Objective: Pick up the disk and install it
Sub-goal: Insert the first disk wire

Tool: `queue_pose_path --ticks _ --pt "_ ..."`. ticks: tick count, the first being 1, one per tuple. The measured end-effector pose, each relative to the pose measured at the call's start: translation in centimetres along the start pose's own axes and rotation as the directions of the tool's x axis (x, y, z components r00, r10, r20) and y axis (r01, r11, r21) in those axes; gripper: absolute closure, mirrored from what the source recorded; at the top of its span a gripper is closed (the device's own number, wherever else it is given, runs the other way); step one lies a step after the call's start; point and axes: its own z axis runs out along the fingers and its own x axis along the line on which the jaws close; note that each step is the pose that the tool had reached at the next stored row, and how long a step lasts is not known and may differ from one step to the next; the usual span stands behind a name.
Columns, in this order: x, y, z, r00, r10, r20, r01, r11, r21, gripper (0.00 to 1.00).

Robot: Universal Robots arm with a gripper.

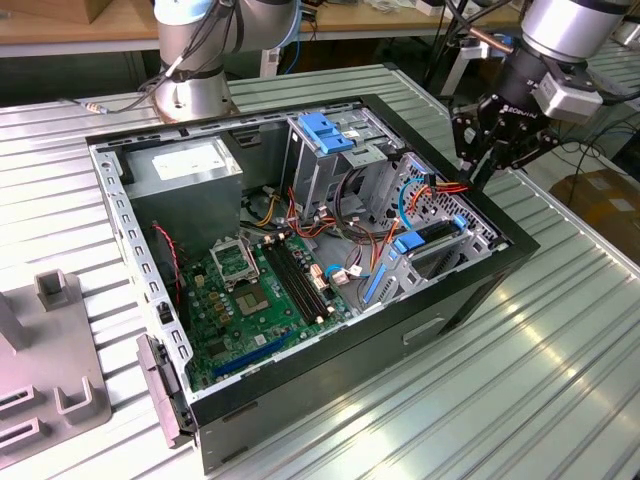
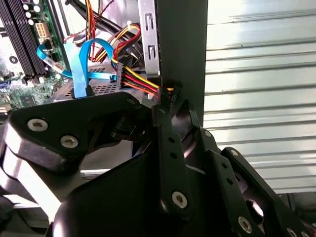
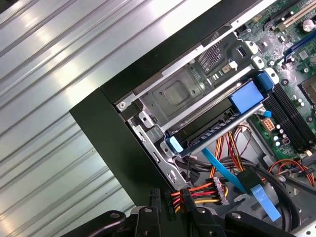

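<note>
The disk (image 1: 437, 234) lies flat in the drive bay at the case's front corner on the exterior view's right. Its dark edge (image 3: 210, 131) shows between blue rails, under a blue tab (image 3: 245, 96). My gripper (image 1: 472, 183) hangs just above the case wall beside that bay. Its fingers are part open around the black connector (image 3: 172, 201) of a red, orange and yellow cable bundle (image 2: 136, 79). The bundle runs from inside the case to the gripper (image 2: 168, 95). The connector is a short way from the disk, apart from it.
The open black computer case (image 1: 470, 290) lies on a ribbed metal table (image 1: 560, 360). Inside are a green motherboard (image 1: 255, 290), a grey power-supply box (image 1: 185, 170), a metal cage with a blue handle (image 1: 325, 130) and blue flat cables (image 3: 224, 170). A grey fixture (image 1: 50, 380) stands at the exterior view's left.
</note>
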Motion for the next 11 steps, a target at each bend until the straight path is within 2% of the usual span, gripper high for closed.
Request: queue_pose_path --ticks 2,9,10,11 --pt "-0.01 0.00 0.08 1.0000 -0.009 -0.0021 0.009 1.0000 0.0016 0.70" --pt "-0.02 -0.01 0.33 0.9997 -0.023 -0.0042 0.023 0.9997 0.0033 0.70" --pt "-0.02 -0.01 0.34 0.9997 -0.023 -0.0042 0.023 0.9997 0.0033 0.71" --pt "-0.02 -0.01 0.34 0.9997 -0.023 -0.0043 0.023 0.9997 0.0033 0.78"
